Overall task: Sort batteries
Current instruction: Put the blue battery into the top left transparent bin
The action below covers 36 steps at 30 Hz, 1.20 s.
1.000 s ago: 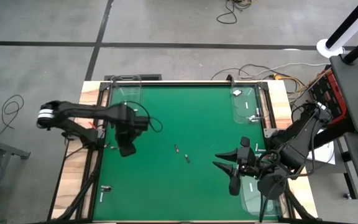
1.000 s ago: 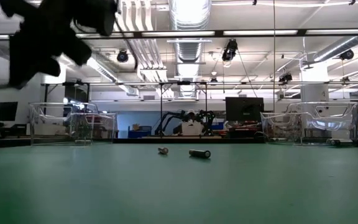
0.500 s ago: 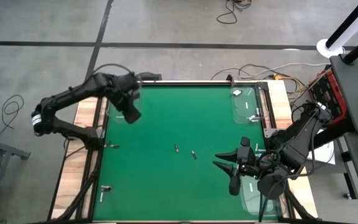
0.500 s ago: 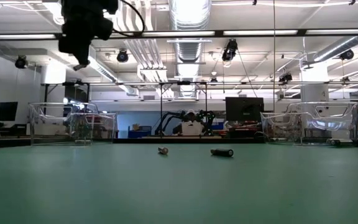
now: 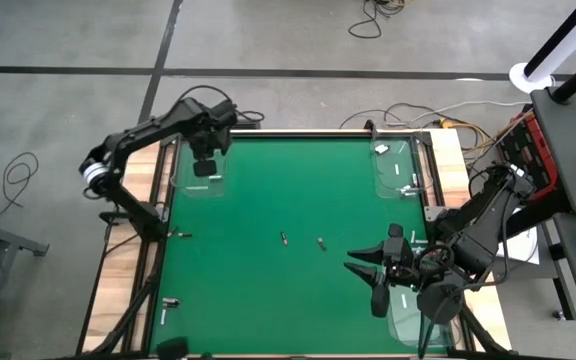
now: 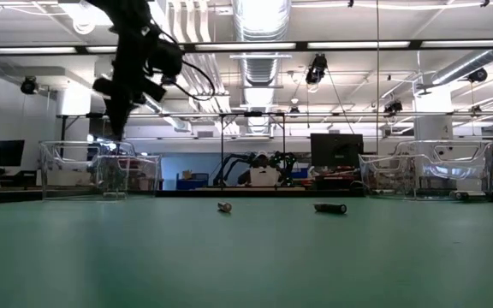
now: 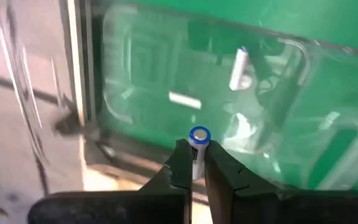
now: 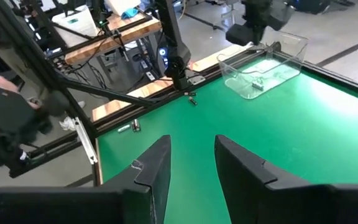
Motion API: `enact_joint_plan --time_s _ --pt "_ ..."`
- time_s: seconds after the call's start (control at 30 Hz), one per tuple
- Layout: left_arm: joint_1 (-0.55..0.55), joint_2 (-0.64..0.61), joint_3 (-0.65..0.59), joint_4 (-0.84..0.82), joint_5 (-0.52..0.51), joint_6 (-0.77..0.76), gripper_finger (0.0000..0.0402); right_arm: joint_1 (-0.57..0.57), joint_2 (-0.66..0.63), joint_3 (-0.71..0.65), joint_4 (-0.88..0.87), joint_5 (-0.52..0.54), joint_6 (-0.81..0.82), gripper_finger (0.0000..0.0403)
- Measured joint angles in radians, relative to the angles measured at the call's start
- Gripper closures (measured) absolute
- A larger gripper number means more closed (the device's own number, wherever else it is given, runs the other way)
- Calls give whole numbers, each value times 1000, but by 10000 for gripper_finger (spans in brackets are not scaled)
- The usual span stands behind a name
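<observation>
A white battery (image 7: 198, 147) is pinched in the left hand (image 5: 204, 166) above the clear tray (image 5: 180, 178) at 10 o'clock. Release into it is judged next. The right hand (image 5: 376, 277) waits wide open and empty at 4 o'clock.

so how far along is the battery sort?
Partly done. Some batteries already lie in the far-left tray and the right-side trays. In hand: the left claw, above the far-left tray, grips a whitish battery. Left: two loose batteries mid-mat and a few by the left edge. The right claw waits open.

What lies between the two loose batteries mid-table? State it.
Nothing: in the high view, only bare green mat separates the left battery from the right battery. The low view shows the same gap empty.
</observation>
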Motion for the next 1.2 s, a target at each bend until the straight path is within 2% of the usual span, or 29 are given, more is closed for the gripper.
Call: enact_joint_plan --time_s 0.2,0.4,0.77,1.2 --pt "55 65 -50 139 -1 157 400 14 0 0 0 0 43 295" --pt "105 85 -149 186 -2 257 400 15 0 0 0 0 70 305" --pt "125 127 -274 341 -9 284 400 13 0 0 0 37 74 294" --pt "127 225 -272 378 45 286 400 12 -2 0 1 39 96 307"
